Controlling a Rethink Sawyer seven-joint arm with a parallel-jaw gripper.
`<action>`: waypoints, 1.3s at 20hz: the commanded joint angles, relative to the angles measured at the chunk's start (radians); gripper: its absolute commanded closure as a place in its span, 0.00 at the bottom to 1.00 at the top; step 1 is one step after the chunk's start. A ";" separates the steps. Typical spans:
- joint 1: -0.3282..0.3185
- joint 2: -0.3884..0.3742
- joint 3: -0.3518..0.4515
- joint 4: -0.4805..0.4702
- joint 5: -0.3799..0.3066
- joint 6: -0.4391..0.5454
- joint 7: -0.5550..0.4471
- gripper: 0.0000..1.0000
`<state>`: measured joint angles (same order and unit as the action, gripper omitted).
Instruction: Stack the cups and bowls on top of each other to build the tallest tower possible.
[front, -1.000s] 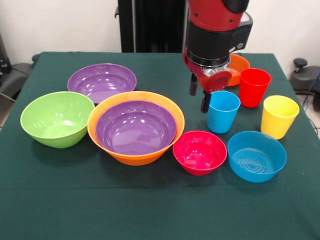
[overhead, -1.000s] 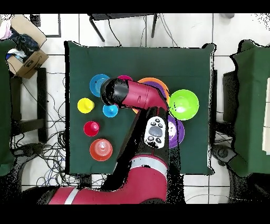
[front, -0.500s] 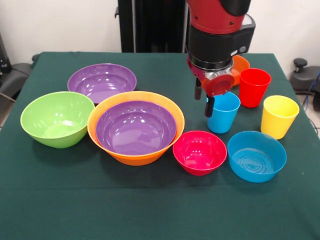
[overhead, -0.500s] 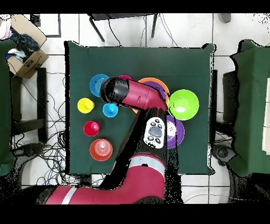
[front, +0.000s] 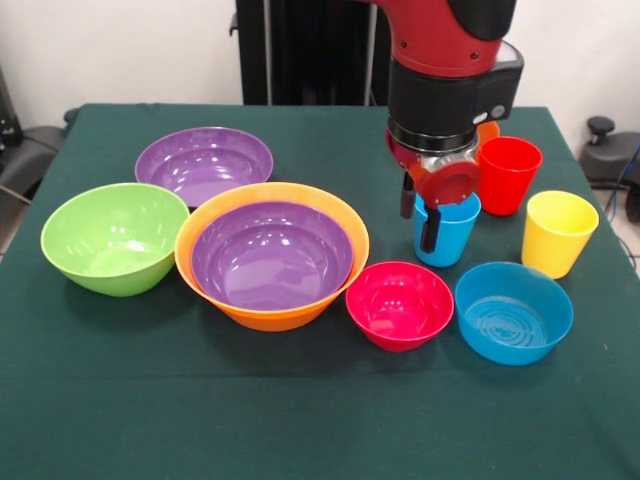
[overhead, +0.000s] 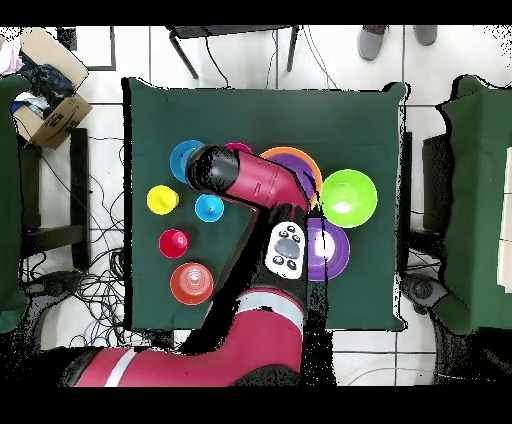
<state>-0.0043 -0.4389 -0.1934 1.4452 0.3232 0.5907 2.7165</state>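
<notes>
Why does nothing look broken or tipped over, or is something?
Nothing stands out. Every bowl and cup sits upright on the table, with nothing spilled or cracked. One purple bowl already sits nested in the large orange bowl. The gripper hangs above the pink-red bowl's edge.

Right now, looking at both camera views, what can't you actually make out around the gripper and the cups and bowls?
- Small orange bowl, front view: mostly behind the arm.
- Blue cup, front view: its rim's near side is covered by the gripper.
- Gripper, overhead view: hidden under the arm.
- Pink-red bowl, overhead view: only a sliver shows past the arm.
- Large orange bowl, overhead view: partly under the arm.
</notes>
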 joint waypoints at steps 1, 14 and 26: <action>0.021 0.039 0.044 0.038 0.040 -0.047 0.171 0.00; 0.043 0.054 0.021 0.037 0.075 -0.053 0.172 0.00; 0.031 0.103 0.036 0.037 0.120 -0.133 0.176 0.00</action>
<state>0.0247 -0.3768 -0.2239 1.4481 0.4033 0.5206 2.7165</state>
